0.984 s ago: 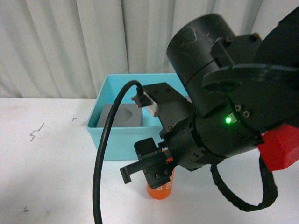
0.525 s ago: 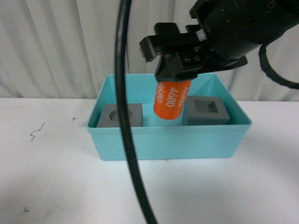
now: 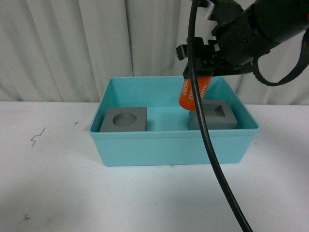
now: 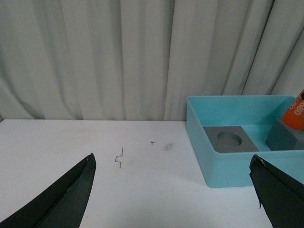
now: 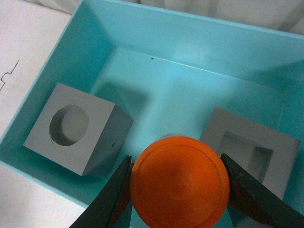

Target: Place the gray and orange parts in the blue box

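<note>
In the front view we see the right gripper (image 3: 197,72) clamped on the orange cylinder (image 3: 191,96), held above the blue box (image 3: 174,145), over the floor between the round-recess cube (image 3: 124,120) at its left end and the square-recess cube (image 3: 213,115) at its right.

From the left wrist view, the left gripper (image 4: 173,190) stands wide apart over the white table (image 4: 95,161), well clear of the box rim.

From the right wrist view, bare box floor shows between the cubes.
</note>
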Motion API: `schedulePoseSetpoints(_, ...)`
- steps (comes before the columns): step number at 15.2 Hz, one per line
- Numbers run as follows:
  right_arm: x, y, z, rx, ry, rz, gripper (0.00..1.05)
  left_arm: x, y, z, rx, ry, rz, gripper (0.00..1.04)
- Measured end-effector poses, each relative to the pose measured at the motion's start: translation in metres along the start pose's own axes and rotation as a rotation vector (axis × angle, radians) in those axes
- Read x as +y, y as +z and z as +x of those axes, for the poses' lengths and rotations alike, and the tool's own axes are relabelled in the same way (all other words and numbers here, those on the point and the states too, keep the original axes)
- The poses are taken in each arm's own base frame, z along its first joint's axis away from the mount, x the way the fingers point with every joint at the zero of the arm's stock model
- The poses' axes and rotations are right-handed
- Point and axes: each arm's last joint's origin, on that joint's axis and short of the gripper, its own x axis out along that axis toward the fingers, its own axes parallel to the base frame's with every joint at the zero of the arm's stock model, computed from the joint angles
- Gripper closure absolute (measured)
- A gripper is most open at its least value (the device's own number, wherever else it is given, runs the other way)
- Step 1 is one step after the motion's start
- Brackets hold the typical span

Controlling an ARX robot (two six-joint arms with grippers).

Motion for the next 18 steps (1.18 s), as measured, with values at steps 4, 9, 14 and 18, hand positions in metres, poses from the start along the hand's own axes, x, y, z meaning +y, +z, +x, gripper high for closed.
schedulePoseSetpoints(4, 0.000, -0.007, 0.033, 0.040, 0.029, 0.019, 0.57, 0.000, 0.000, 0.000, 0.000, 0.000, 0.000, 0.07)
schedulePoseSetpoints(9, 0.000, -0.028, 0.067, 0.123, 0.032, 0.024, 0.57, 0.000, 0.000, 0.000, 0.000, 0.000, 0.000, 0.07)
schedulePoseSetpoints(14, -0.003, -0.030, 0.071, 0.120, 0.021, 0.020, 0.10, 0.000, 0.000, 0.000, 0.000, 0.000, 0.000, 0.07)
schedulePoseSetpoints(18, -0.002, 0.001, 0.024, -0.055, 0.027, 0.013, 0.06, 0.000, 0.000, 0.000, 0.000, 0.000, 0.000, 0.07)
